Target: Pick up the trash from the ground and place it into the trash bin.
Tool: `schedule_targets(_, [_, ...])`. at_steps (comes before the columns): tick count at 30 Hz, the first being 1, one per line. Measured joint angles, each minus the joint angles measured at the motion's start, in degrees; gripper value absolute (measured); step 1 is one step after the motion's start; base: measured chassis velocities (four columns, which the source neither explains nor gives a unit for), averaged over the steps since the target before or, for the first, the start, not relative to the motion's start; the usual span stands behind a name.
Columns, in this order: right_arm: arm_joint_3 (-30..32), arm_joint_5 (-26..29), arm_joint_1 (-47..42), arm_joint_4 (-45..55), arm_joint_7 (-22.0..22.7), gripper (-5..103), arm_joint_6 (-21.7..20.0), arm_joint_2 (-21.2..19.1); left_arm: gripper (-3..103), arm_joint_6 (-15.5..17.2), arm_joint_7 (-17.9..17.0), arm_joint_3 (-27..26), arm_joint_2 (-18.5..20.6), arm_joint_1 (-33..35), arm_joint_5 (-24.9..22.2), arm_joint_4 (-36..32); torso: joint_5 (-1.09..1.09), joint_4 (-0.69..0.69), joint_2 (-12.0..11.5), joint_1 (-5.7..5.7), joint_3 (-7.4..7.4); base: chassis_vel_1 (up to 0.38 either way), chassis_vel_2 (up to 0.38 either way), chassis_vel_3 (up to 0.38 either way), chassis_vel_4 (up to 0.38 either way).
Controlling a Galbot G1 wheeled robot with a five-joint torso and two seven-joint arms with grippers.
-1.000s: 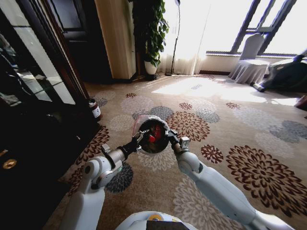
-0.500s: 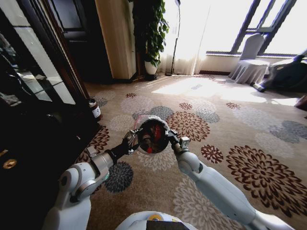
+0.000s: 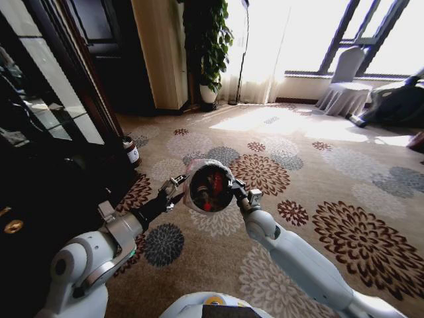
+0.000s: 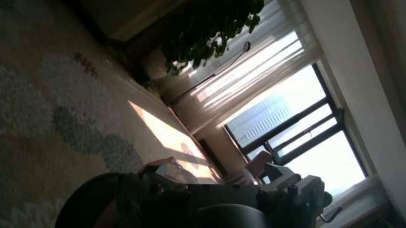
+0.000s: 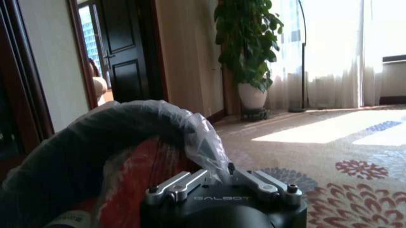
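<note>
1. My right gripper [image 3: 233, 190] is clamped on the rim of the trash bin [image 3: 211, 187], holding it off the carpet [image 3: 331, 192] with its mouth tipped toward my head camera. In the right wrist view both fingers [image 5: 180, 183] lie closed over the rim where the translucent liner [image 5: 197, 137] bunches up.

2. My left gripper [image 3: 173, 187] sits just beside the bin's left rim. Its jaws are apart. In the left wrist view the bin's dark wall [image 4: 95, 204] lies close under the camera.

3. Change noted: over the last second my left arm has drawn back toward my left side, elbow swinging outward and low, and the left gripper has come away from the bin mouth to its outer edge. The bin and right arm have held their place.

4. Contents: red litter [image 3: 213, 185] lies inside the bin against the liner; the right wrist view shows the same red piece [image 5: 136, 185] below the rim. I judge that the left arm's withdrawal follows a deposit, so this piece counts as binned.

5. Surroundings: a small can-like object [image 3: 131, 151] stands on the carpet at its left edge, by the dark cabinet [image 3: 46, 165]. It may be further trash; I cannot confirm. A potted plant [image 3: 211, 46] stands at the far wall.
</note>
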Motion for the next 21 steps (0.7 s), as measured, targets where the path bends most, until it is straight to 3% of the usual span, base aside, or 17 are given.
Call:
schedule_targets(3, [0.0,0.0,0.0,0.0,0.0,0,0.0,0.0,100,-11.3,8.4,-0.6,3.9,-0.5,19.3,11.3,-0.05,-0.04,0.0,0.00,0.01,0.000,0.000,0.000,0.000])
schedule_targets(4, [0.0,0.0,0.0,0.0,0.0,0,0.0,0.0,100,-13.9,11.5,-1.9,5.6,-0.6,28.5,15.4,-0.10,-0.02,0.0,0.00,0.02,0.000,0.000,0.000,0.000])
schedule_targets(5, [0.0,0.0,0.0,0.0,0.0,0,0.0,0.0,100,-13.9,11.5,-1.9,5.6,-0.6,28.5,15.4,-0.10,-0.02,0.0,0.00,0.02,0.000,0.000,0.000,0.000])
schedule_targets(7, [0.0,0.0,0.0,0.0,0.0,0,0.0,0.0,100,-15.9,13.7,-3.1,6.8,-0.6,36.3,18.5,-0.03,0.01,0.0,0.00,0.01,0.000,0.000,0.000,0.000])
schedule_targets(8, [0.0,0.0,0.0,0.0,0.0,0,0.0,0.0,100,-18.1,16.0,-3.7,7.2,-0.6,43.2,20.8,-0.04,0.01,0.0,0.00,0.01,0.000,0.000,0.000,0.000])
schedule_targets(9, [0.0,0.0,0.0,0.0,0.0,0,0.0,0.0,100,-18.1,16.0,-3.7,7.2,-0.6,43.2,20.8,-0.04,0.01,0.0,0.00,0.01,0.000,0.000,0.000,0.000])
schedule_targets(11, [0.0,0.0,0.0,0.0,0.0,0,0.0,0.0,100,-20.7,18.8,-3.8,6.9,-0.2,50.5,22.9,-0.03,-0.01,0.0,0.00,0.00,0.000,0.000,0.000,0.000])
schedule_targets(12, [0.0,0.0,0.0,0.0,0.0,0,0.0,0.0,100,-20.7,18.8,-3.8,6.9,-0.2,50.5,22.9,-0.03,-0.01,0.0,0.00,0.00,0.000,0.000,0.000,0.000])
schedule_targets(15, [0.0,0.0,0.0,0.0,0.0,0,0.0,0.0,100,-22.5,22.7,-2.9,5.5,1.0,57.8,23.8,-0.03,-0.01,0.0,0.00,0.01,0.000,0.000,0.000,0.000])
schedule_targets(19, [-0.1,0.0,0.3,-0.3,0.1,0,0.0,0.1,100,-24.6,24.7,-2.4,4.9,1.2,61.9,24.4,-0.01,-0.01,0.0,0.00,0.00,0.000,0.000,0.000,0.000])
schedule_targets(21, [-1.0,0.2,3.2,-3.3,0.9,0,-0.1,0.6,100,-27.3,26.5,-1.9,4.5,0.8,65.4,25.6,-0.01,-0.01,0.0,0.00,0.00,0.000,0.000,0.000,0.000])
